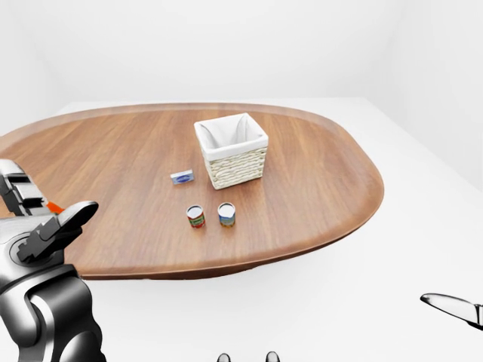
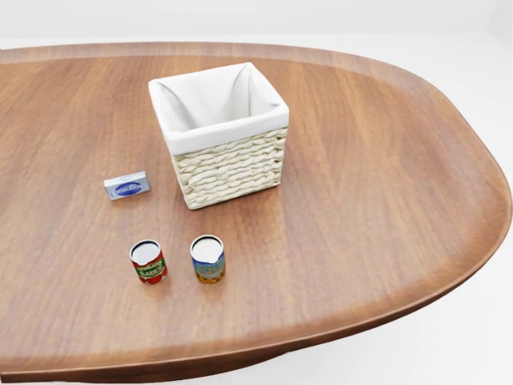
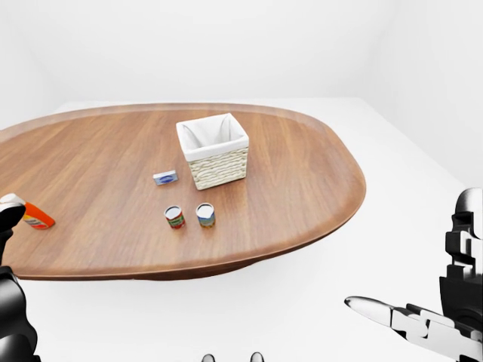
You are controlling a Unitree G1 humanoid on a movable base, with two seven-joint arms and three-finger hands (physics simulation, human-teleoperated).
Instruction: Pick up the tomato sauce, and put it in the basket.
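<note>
Hands (image 3: 392, 313) apart; two cans (image 2: 148, 262), one basket (image 2: 228, 164).

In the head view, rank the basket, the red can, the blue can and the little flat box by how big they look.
1. Wicker basket, by far the largest.
2. Tomato sauce can and blue-labelled can: they look alike and stand equally near, so no ranking.
3. Small flat box, slightly smaller, though it lies farther up the view.

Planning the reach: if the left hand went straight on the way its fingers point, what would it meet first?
Probably the table edge. The left hand points up-right over bare wood; the tomato sauce sits further along, roughly that way. Depth is unclear.
</note>
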